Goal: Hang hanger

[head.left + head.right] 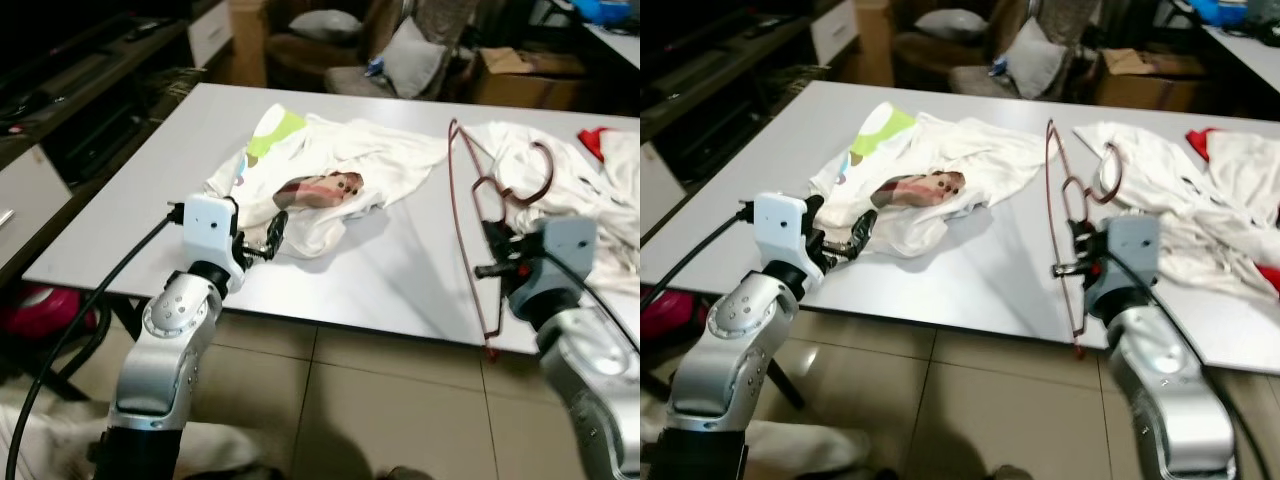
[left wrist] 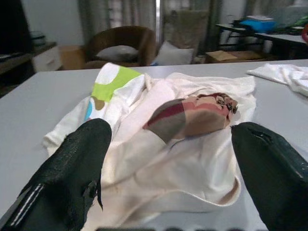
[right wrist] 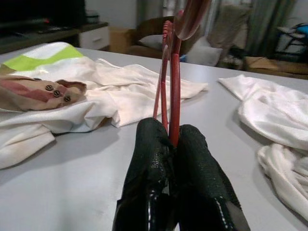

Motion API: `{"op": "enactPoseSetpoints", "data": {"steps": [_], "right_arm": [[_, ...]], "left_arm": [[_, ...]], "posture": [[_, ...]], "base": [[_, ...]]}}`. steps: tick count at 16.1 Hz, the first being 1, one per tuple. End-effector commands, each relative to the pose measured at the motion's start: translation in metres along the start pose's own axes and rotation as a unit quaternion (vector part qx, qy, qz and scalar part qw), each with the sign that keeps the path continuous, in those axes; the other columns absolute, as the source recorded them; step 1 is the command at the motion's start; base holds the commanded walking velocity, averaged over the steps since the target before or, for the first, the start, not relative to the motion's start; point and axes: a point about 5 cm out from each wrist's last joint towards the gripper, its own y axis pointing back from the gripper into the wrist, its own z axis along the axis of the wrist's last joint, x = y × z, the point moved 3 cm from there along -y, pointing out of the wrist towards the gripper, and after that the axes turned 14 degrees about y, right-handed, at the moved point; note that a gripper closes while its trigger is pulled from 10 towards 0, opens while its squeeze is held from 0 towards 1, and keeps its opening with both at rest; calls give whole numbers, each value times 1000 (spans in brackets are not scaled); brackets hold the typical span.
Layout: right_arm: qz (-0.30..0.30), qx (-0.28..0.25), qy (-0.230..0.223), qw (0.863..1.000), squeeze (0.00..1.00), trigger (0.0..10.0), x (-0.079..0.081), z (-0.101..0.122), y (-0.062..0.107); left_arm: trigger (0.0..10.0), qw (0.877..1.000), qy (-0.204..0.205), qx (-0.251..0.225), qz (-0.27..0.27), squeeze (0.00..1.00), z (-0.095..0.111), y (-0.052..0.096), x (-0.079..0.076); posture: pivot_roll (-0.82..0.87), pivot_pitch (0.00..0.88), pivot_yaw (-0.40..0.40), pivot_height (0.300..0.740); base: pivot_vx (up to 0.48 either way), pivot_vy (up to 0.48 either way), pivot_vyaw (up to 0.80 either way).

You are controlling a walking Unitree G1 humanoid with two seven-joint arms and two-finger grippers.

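Head views: the right gripper [image 1: 490,268] pinches the red hanger [image 1: 468,215], raised off the desk [image 1: 400,275]. Left wrist view: the left gripper [image 2: 168,168], spread, faces the white shirt [image 2: 183,159] just ahead. Next, probably threading hanger into shirt.

A crumpled white garment [image 1: 330,170] with a green patch was spread on the grey surface [image 1: 400,270] toward 12 o'clock. More white cloth [image 1: 590,190] was heaped at 2 o'clock. A brown armchair [image 2: 122,43] was seen beyond.
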Motion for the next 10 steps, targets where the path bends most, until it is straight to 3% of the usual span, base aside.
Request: {"op": "enactPoseSetpoints", "data": {"steps": [1,7,10], "right_arm": [[-16,-3,4,1000,0,10000,-3,3,1],[-43,6,11,999,0,10000,-3,0,4],[-44,33,8,998,0,10000,-1,-11,6]], "left_arm": [[10000,1000,-6,4,4,0,-5,0,-3],[10000,1000,-7,20,19,0,-21,-1,3],[10000,999,-7,20,30,0,-26,7,-1]], "posture": [[-125,12,63,740],[-145,7,77,740],[-119,0,16,740]], "base": [[0,-472,0],[0,-470,-458],[0,-469,0]]}}
